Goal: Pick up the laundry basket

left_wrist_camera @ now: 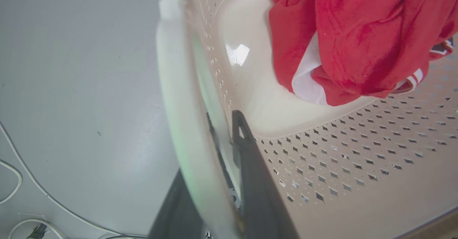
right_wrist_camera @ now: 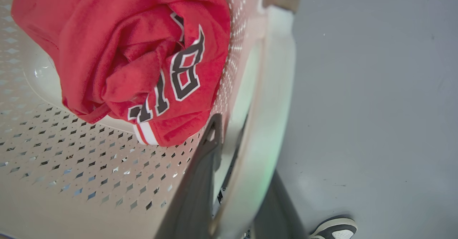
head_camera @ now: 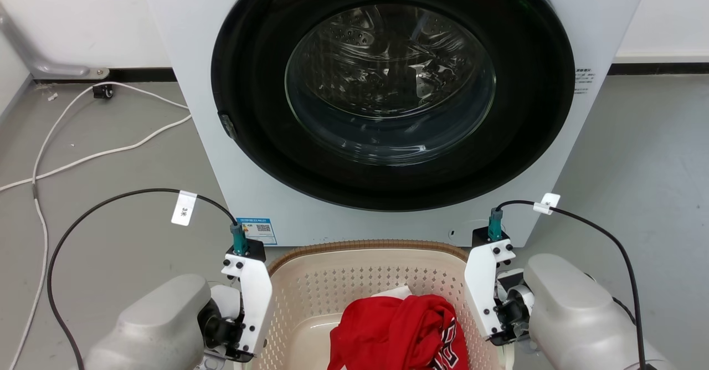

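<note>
Two arms flank laundry basket (head_camera: 354, 281) at washer (head_camera: 388, 109)

Just before the white washer, the cream laundry basket holds a red jersey (head_camera: 399, 331). Left gripper (left_wrist_camera: 211, 149) and right gripper (right_wrist_camera: 247, 149) each set fingers astride a white side handle (left_wrist_camera: 175, 88), one inside, one outside; both clamp it.

The laundry basket (head_camera: 332, 287) is cut off at the head view's bottom edge, its white handle (left_wrist_camera: 175, 88) blurred up close in the wrist views.
</note>
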